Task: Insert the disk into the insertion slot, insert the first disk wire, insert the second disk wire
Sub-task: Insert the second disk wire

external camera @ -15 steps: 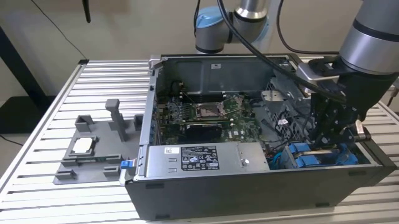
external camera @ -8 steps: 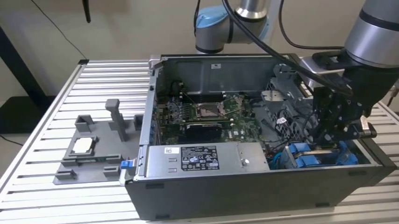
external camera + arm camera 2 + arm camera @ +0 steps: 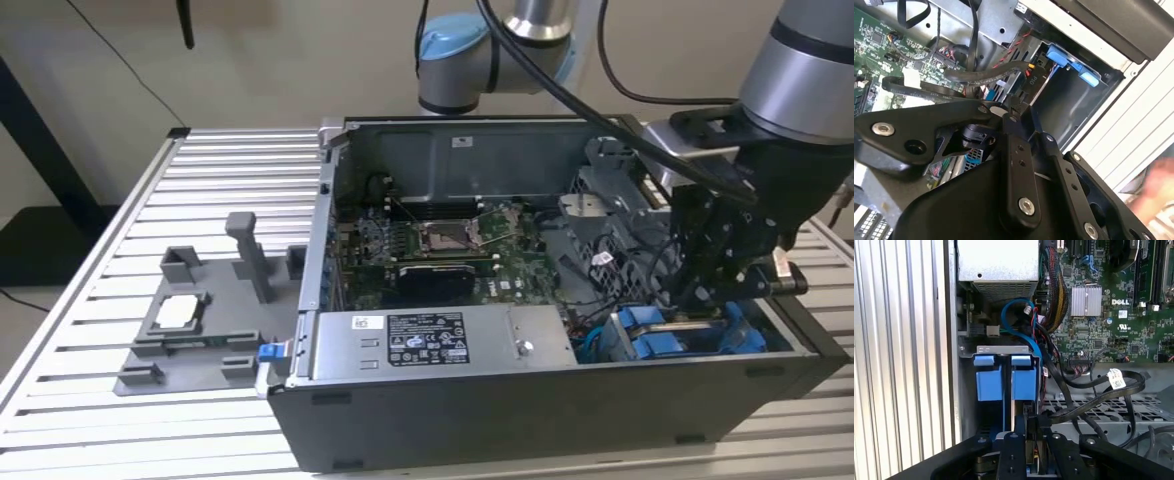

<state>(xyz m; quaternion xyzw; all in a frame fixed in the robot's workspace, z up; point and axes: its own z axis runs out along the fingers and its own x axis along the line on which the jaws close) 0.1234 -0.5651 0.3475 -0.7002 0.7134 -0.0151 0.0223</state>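
The gripper (image 3: pixel 1030 429) hovers just over the insertion slot (image 3: pixel 1002 349). Its fingers are narrow, pinching a black wire (image 3: pixel 974 76).

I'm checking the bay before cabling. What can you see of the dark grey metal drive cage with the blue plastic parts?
The dark grey metal drive cage is a rectangular sheet-metal bay in the near corner of the open dark grey computer case, at the exterior view's right. Two bright blue plastic tabs stand side by side against its pale metal crossbar. Close beside it run black cables, and the black claw hangs just above it.
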